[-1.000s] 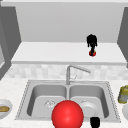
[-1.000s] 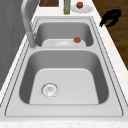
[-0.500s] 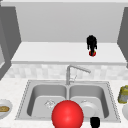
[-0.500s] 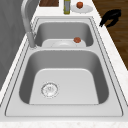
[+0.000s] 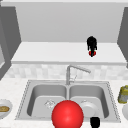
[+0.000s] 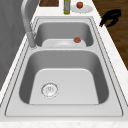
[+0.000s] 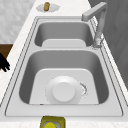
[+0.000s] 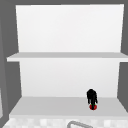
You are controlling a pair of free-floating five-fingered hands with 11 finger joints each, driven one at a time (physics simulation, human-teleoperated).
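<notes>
While the left hand [image 5: 94, 122] hangs at the sink's [image 5: 25, 100] front rim (fingers: cannot tell) | right hand [image 5: 91, 44] above the sink on the shelf [image 5: 50, 53], fingers open, reaching down over a small red fruit [image 5: 92, 53].

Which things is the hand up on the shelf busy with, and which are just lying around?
In use: hand; small red fruit under it; shelf.
Lying about: other hand; white dish in the sink; yellow-green bottle; big red ball.
</notes>
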